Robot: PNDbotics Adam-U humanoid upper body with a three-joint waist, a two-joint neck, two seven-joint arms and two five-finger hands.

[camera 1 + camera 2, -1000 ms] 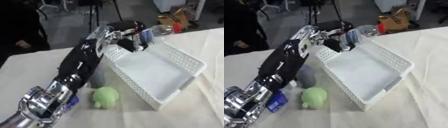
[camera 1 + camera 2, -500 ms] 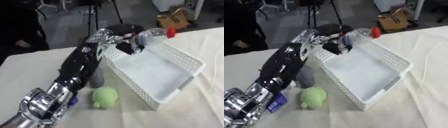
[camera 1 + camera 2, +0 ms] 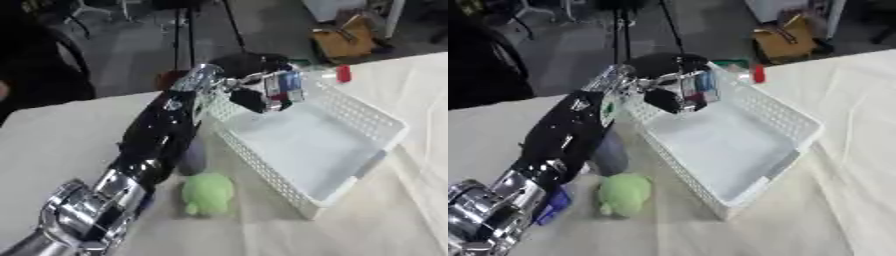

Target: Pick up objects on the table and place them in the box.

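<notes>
My left hand [image 3: 249, 92] reaches over the far left corner of the white basket [image 3: 354, 185] and is shut on a clear plastic bottle [image 3: 296, 85] with a red cap [image 3: 343, 74]. The bottle lies nearly level above the basket's far end, cap pointing right. A green plush toy [image 3: 208, 193] lies on the table left of the basket. A grey object [image 3: 192, 156] stands beside my forearm, partly hidden by it. A blue object [image 3: 555, 205] shows by my elbow joint. My right hand shows in neither view.
The basket's inside looks bare white. A cream cloth covers the table [image 3: 394, 225]. Beyond the far table edge lie a dark floor, a brown bag [image 3: 346, 41] and a tripod stand [image 3: 185, 30].
My left hand has turned the bottle more level and brought it lower over the basket's far corner.
</notes>
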